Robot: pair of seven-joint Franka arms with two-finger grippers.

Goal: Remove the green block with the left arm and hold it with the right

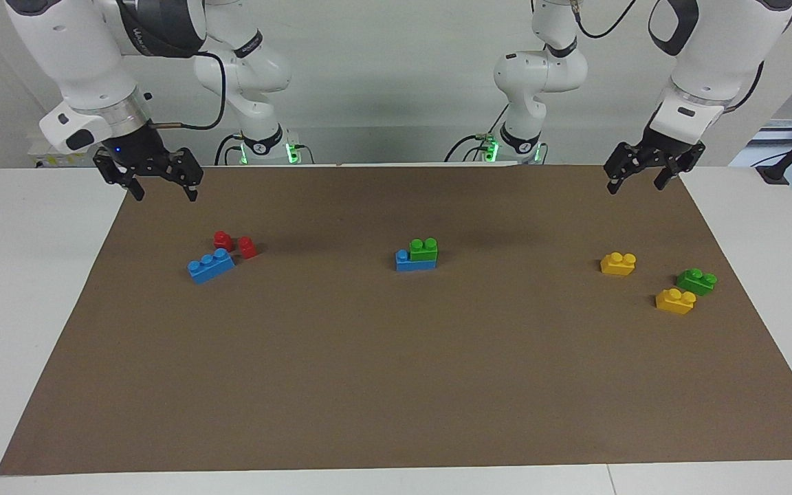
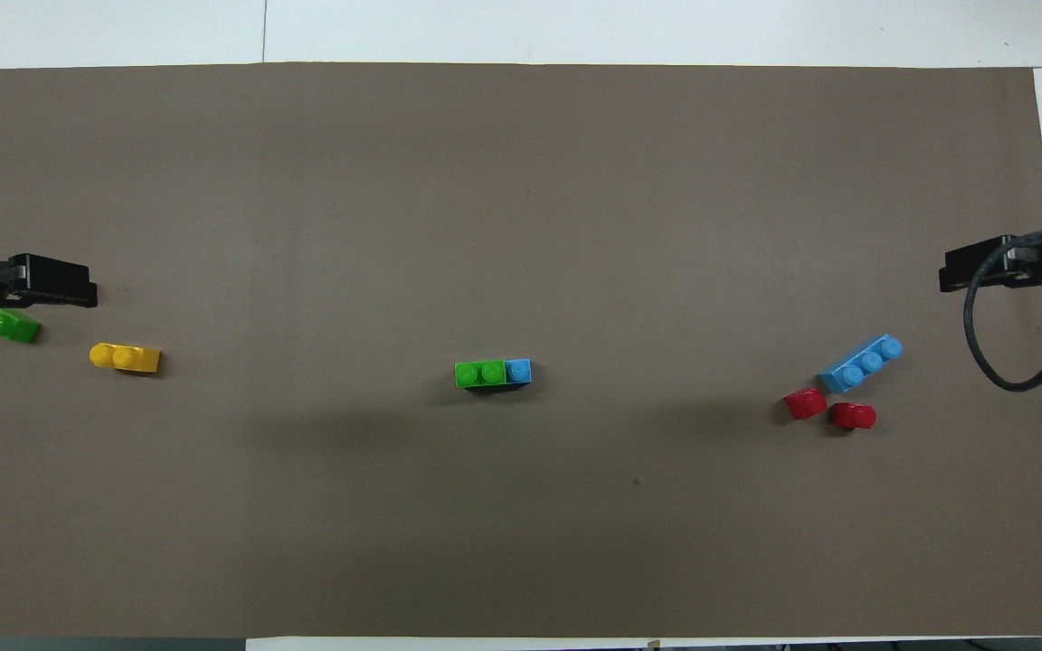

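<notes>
Facing view: green block (image 1: 424, 249) sits on blue brick (image 1: 406, 262); left gripper (image 1: 645, 172) and right gripper (image 1: 161, 180) hover, fingers apart.

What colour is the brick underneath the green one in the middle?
Blue brick, clearest in the facing view.

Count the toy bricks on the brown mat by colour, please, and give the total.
Blue bricks: 2
Green bricks: 2
Yellow bricks: 2
Red bricks: 2
Total: 8
</notes>
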